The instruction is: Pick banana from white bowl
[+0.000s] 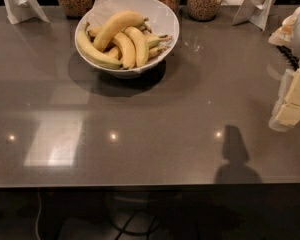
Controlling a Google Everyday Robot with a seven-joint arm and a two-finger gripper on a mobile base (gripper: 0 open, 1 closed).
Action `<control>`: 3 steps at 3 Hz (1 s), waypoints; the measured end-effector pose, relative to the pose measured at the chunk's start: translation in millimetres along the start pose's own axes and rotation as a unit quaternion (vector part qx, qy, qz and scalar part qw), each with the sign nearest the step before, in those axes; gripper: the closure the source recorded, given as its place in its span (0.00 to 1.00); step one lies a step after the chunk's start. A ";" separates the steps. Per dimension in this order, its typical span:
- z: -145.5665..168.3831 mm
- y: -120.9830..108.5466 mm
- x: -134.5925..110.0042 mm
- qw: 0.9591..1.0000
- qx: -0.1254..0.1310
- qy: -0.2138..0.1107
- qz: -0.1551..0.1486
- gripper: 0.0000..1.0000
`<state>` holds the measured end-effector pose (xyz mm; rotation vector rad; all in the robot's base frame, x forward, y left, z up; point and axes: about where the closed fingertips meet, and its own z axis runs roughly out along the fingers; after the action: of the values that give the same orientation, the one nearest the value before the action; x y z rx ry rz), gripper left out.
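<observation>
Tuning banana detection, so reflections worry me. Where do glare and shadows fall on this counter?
Camera view: three light spots and a pale rectangular reflection on the near half of the counter; the white bowl shadows the counter just in front; the top banana shows no glare; the gripper is at the right edge, a dark shadow nearer the front.
</observation>
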<state>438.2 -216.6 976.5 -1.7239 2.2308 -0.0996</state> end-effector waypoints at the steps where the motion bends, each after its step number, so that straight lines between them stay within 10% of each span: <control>1: 0.0 -0.1 -0.1 1.000 0.000 0.000 0.000 0.00; 3: -2.5 -27.5 -35.9 0.996 0.048 -0.059 -0.036 0.00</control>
<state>471.0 -190.1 993.1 -1.7127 2.0461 -0.1157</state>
